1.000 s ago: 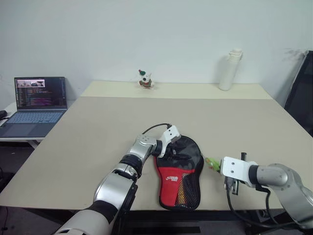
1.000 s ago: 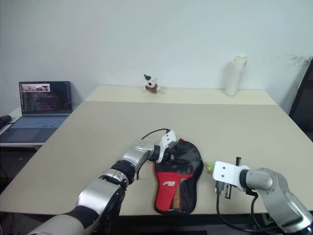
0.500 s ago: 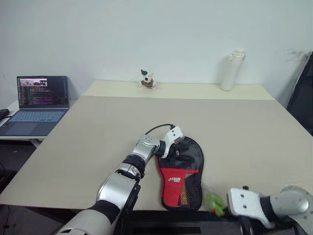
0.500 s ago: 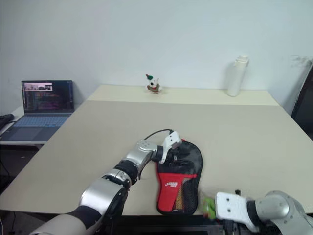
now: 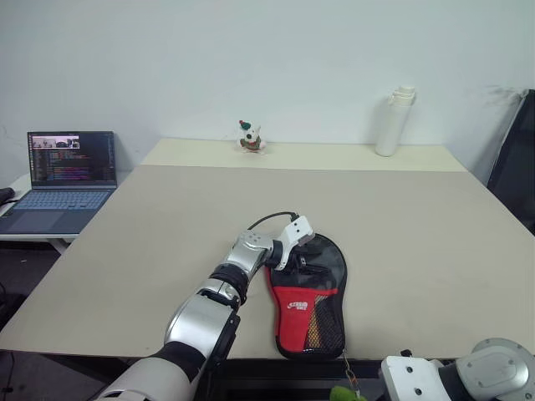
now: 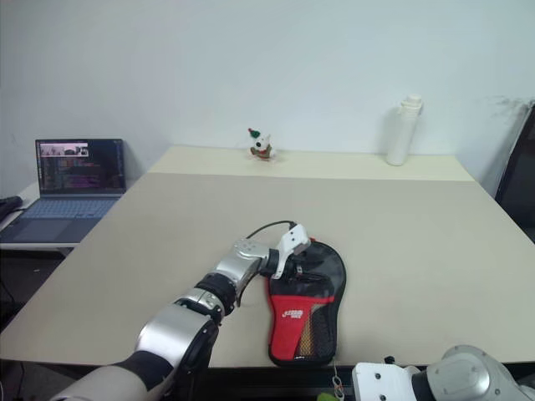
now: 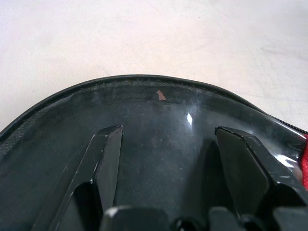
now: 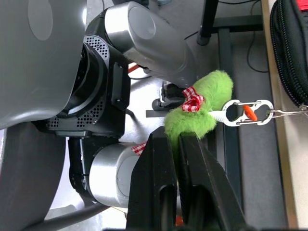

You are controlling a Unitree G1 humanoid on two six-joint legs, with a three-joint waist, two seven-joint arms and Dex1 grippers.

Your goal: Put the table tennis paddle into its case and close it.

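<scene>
The left gripper point(image 5: 301, 261) rests on the round head of the case with its two black fingers spread apart, pressing down on the fabric rather than pinching anything. The right gripper point(image 8: 177, 144) has its jaws closed tight on a fuzzy green plush charm point(image 8: 202, 108) with a red-and-white checked bow.

In the head views, the soft black paddle-shaped fabric case point(image 5: 311, 296), with its red logo panel and mesh pocket, lies flat near the front edge of the beige table point(image 5: 418, 225), narrow end toward the robot. A thin chain runs from that narrow end over the table's edge to the green charm. Whether the table tennis paddle is inside cannot be told. A white bottle point(image 5: 394, 120) and a small figurine point(image 5: 248, 136) stand at the far side, and an open laptop point(image 5: 63, 180) sits on a side desk to the left.

In the left wrist view, the black fingers point(image 7: 103, 159) sit apart on the case's glossy black surface, its curved edge just beyond them.

In the right wrist view, a white clip point(image 8: 243, 112) links the charm to the chain, with the case's zip edge point(image 8: 288, 53) beside it.
</scene>
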